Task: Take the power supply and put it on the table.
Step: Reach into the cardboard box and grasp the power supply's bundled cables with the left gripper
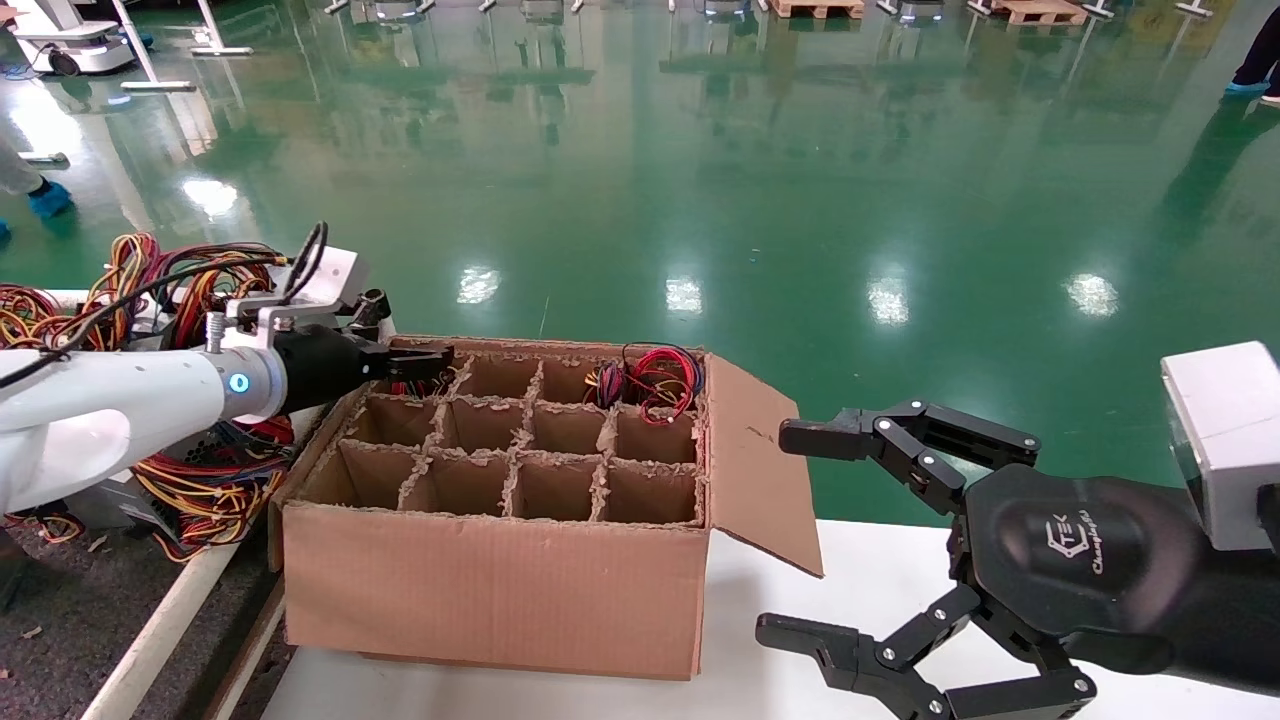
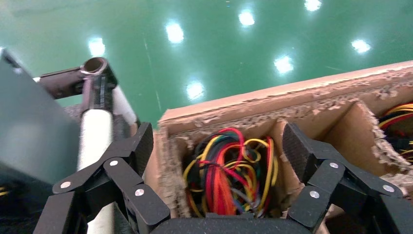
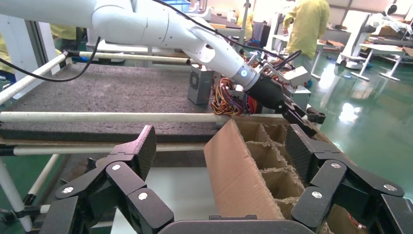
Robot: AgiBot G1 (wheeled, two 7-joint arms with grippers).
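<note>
One floor: glossy green (image 1: 760, 200), reflecting ceiling lights.
One table: dark grey and gritty (image 3: 97, 92), on the robot's left, edged by a long white pipe rail (image 3: 97, 117).
One white tabletop: smooth (image 1: 880, 580), carrying the cardboard box.
One cardboard box: brown (image 1: 490, 590), open, side flap hanging out to the right; dividers split it into twelve cells, three rows of four.
Cell contents: wire bundles show in the far left corner cell and at the far right corner (image 1: 650, 385); the other cells look bare.
Two grippers: left gripper (image 1: 430, 362) sits over the far left corner cell, jaws apart, one finger outside the box wall and the other over the next divider, touching nothing; right gripper (image 1: 780, 533) hangs over the white tabletop right of the box, jaws spread wide, holding nothing.
Power supply: inside the far left corner cell, directly under the left gripper; only its bundle of red, yellow and black wires (image 2: 229, 170) shows, the metal body hidden.
One grey unit: upright on the dark table (image 3: 199, 85), beside a heap of coloured wires (image 1: 200, 480).
Writing: "TEK" logo on the right gripper's black housing (image 1: 1075, 545); the script word beside it reads "Changingtek".
</note>
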